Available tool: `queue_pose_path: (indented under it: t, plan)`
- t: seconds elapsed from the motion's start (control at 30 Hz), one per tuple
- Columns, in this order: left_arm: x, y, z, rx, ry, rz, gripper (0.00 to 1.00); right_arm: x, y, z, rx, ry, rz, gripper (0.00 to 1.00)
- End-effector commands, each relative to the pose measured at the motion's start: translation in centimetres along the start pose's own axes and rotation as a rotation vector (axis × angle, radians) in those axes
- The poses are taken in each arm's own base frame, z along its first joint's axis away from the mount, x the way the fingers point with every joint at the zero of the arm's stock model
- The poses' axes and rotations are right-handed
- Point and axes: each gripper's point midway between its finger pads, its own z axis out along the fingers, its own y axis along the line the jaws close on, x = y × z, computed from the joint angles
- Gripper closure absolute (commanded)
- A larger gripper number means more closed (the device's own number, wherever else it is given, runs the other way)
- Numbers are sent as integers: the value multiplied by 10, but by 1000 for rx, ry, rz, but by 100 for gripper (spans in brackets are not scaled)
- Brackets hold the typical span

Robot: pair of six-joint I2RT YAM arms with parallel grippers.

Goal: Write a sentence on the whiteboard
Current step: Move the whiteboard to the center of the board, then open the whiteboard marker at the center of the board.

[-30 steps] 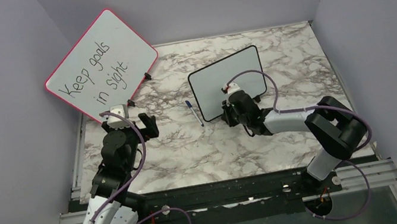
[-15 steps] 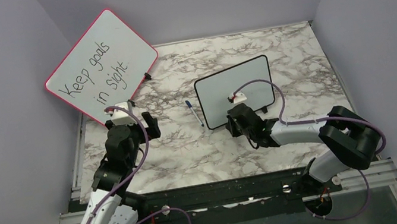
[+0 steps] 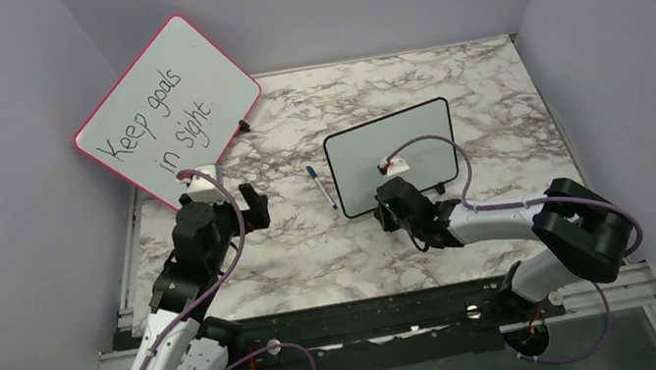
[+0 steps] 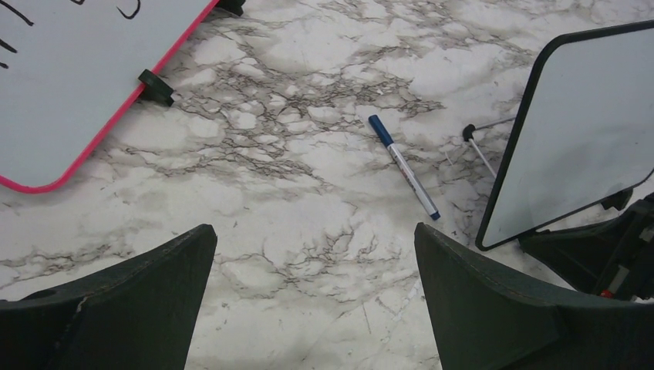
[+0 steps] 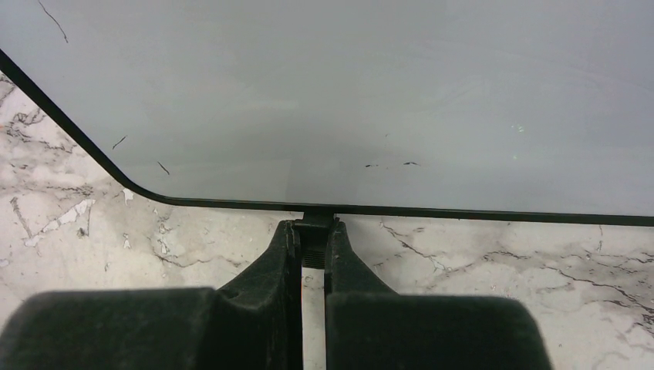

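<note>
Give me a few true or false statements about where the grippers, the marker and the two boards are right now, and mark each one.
1. The left gripper stands open, holding nothing. True.
2. The right gripper holds the marker. False: the marker lies on the table left of the whiteboard; the right gripper is shut on the whiteboard's bottom edge.
3. No words are written on the whiteboard. True.
4. The red-framed board is blank. False: it reads "Keep goals in sight".
</note>
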Motion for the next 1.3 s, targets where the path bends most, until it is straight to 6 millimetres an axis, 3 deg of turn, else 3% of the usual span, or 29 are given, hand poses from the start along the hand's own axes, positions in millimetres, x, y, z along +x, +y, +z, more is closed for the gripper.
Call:
queue_pose_path:
  t: [0.0, 0.23, 0.4, 0.63, 0.8, 1.03, 1.27]
  plan:
    - [-23, -30, -6, 139, -39, -74, 1, 44, -13, -10, 38, 150, 27, 92]
    - [-20, -34, -1, 153, -30, -144, 1, 28, -10, -18, 21, 112, 7, 73]
    - [-14, -34, 10, 117, 29, -201, 1, 15, -8, -24, 10, 81, 5, 66]
    - [-3, -35, 31, 62, 124, -270, 1, 0, -11, -38, 6, 33, 1, 47]
    - [8, -41, 56, 42, 219, -295, 1, -28, -21, -56, 48, -55, -14, 39]
    - [23, -49, 98, -11, 323, -283, 1, -76, -47, -96, 134, -254, -4, 20]
    - [44, -59, 143, -87, 392, -193, 1, -97, -71, -125, 187, -415, 36, 19]
